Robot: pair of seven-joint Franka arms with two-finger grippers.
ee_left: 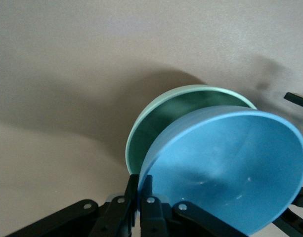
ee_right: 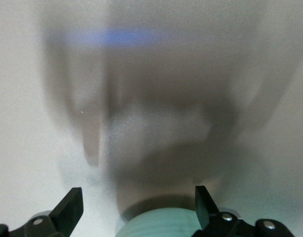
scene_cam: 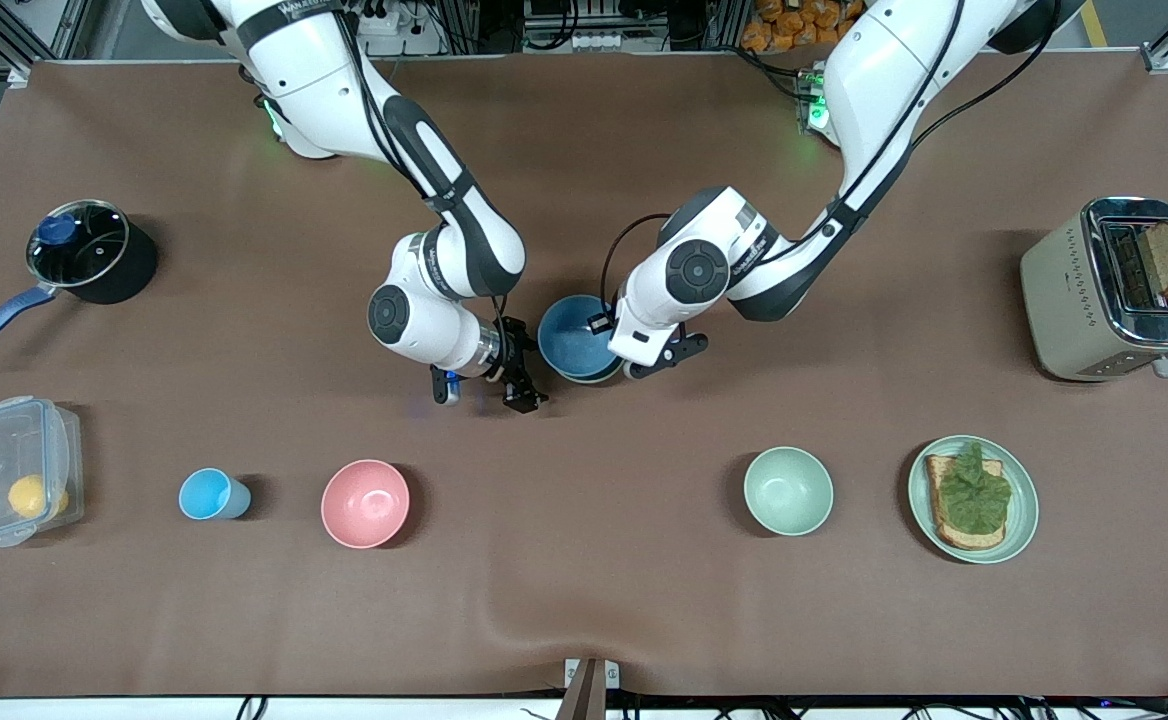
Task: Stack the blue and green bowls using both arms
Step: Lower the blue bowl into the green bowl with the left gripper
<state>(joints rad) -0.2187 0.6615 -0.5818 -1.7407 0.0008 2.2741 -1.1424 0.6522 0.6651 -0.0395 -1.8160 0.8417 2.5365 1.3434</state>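
The blue bowl is tilted over the green bowl, near the table's middle. My left gripper is shut on the blue bowl's rim. Of the green bowl, only a rim sliver shows in the front view, while its dark inside shows in the left wrist view. I cannot tell whether the two bowls touch. My right gripper is open just above the table beside the bowls, toward the right arm's end. It holds nothing. The green bowl's outer wall shows near its fingers, apart from them.
Nearer the front camera stand a pink bowl, a light-blue cup, a pale mint bowl and a plate with toast. A toaster, a lidded pot and a plastic box sit at the table's ends.
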